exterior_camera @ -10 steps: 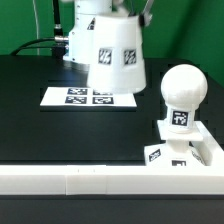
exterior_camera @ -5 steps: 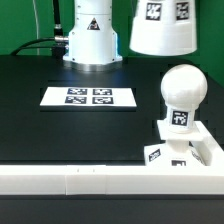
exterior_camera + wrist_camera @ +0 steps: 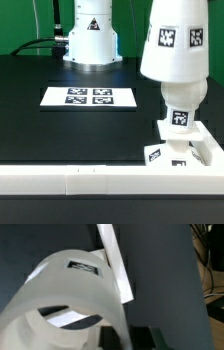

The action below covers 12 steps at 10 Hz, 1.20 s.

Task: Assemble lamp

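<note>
The tapered white shade (image 3: 176, 48) hangs upright over the ball-headed bulb and hides the top of its head. Only the lower part of the bulb's head and its tagged neck (image 3: 180, 117) show below the shade's rim. The bulb stands in the blocky square base (image 3: 192, 143) at the exterior view's right, against the rail. My gripper is above the exterior view's frame. In the wrist view my gripper (image 3: 123, 340) is shut on the shade's wall (image 3: 70, 291), with one dark finger (image 3: 108, 340) inside and the other outside.
The marker board (image 3: 90, 97) lies flat on the black table at the middle left. The long white rail (image 3: 80, 181) runs along the front edge and also shows in the wrist view (image 3: 115, 263). The arm's white pedestal (image 3: 91, 38) stands at the back.
The shade has travelled from the middle toward the exterior view's right, first rising, then dropping over the bulb's head. The bulb and base have not moved.
</note>
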### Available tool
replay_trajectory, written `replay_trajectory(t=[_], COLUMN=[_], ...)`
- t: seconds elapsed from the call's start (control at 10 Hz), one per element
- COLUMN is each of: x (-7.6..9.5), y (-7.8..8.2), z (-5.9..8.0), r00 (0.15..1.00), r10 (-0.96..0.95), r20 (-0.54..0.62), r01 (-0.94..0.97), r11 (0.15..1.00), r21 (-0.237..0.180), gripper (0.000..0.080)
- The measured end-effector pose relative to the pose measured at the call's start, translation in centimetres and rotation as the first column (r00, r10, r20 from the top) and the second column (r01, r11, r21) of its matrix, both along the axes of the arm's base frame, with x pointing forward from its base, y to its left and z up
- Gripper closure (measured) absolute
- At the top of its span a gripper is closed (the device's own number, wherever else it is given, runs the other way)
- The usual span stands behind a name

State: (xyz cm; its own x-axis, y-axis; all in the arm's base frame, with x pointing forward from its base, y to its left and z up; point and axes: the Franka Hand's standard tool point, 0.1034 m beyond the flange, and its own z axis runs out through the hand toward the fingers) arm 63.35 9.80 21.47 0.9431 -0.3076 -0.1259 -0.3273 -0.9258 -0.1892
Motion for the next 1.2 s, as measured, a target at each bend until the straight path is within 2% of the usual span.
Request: replay_trajectory(t=[0.2, 0.5, 1.0, 1.1, 1.2], x=[-0.2, -0.3, -1.4, -2.1, -2.8], y=[0.3, 0.2, -0.4, -0.7, -0.8], z=[-2.5, -4.5, -5.6, -5.7, -5.8], r00=[1.000, 0.999, 0.999, 0.999, 0.998], r10=[0.003, 0.003, 0.023, 0.027, 0.029], r20=[-0.023, -0.038, -0.046, -0.045, -0.053], r01=[-0.003, -0.004, -0.024, -0.028, -0.030], r11=[1.000, 1.000, 1.000, 0.999, 0.999], r21=[-0.007, -0.013, -0.016, -0.017, -0.017], gripper=[0.0753, 0.0753, 0.0753, 0.0686, 0.0686])
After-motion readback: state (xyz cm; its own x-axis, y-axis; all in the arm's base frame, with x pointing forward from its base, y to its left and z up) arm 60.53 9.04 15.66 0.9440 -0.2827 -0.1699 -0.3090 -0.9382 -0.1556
